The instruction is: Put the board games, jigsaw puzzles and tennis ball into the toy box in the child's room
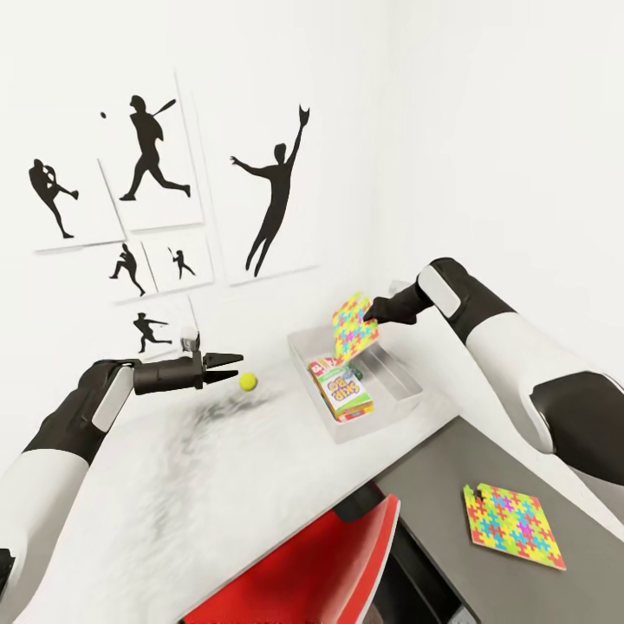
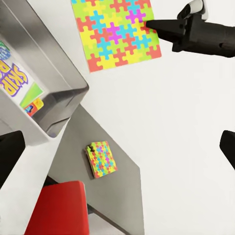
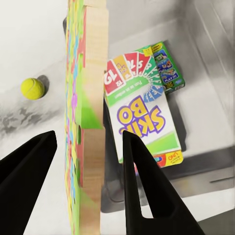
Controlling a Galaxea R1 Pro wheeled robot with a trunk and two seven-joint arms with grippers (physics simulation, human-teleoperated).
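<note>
While tennis ball (image 1: 248, 380) lies beside toy box (image 1: 402, 374), red chair (image 1: 321, 568) below

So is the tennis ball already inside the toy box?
No, the tennis ball lies on the table, outside the toy box, near the left pincer.

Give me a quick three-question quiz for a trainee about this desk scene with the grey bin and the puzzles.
1. True or false: the right gripper holds a multicoloured jagged-edged puzzle panel above the shallow light grey toy box.
2. Which surface does the second multicoloured puzzle panel lie on? A) the pale mottled desk top B) the lower dark grey cabinet top C) the red chair
3. Fill in: the open left gripper points at the small yellow-green ___.

Key: 1 true; 2 B; 3 tennis ball.
</note>
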